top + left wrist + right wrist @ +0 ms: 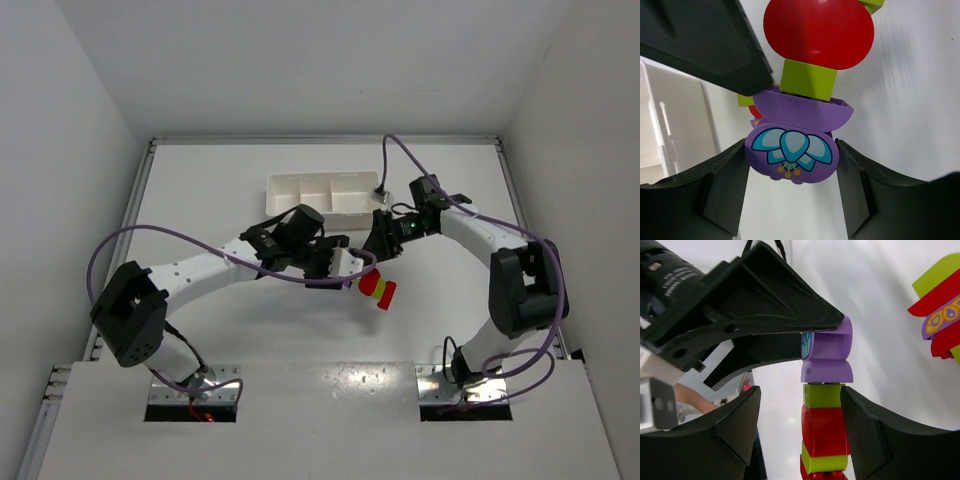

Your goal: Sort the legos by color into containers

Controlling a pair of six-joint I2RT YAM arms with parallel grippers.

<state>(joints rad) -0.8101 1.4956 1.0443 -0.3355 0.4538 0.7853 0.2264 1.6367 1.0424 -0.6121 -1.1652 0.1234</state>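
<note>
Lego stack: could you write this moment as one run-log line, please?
left gripper: shut on purple brick | right gripper: either side of adjoining yellow-green brick, grip unclear | stack: bricks joined

The stacked legos (377, 288) sit nearer than the tray (300, 190), between the left jaws and right jaws.

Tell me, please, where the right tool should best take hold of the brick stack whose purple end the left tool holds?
Grip the yellow-green brick next to the purple brick, on its flat, parallel sides, coming square across the stack. The red brick beyond is rounded and may slip. The left tool pinches the purple one, so gripping close should ease separation.
</note>
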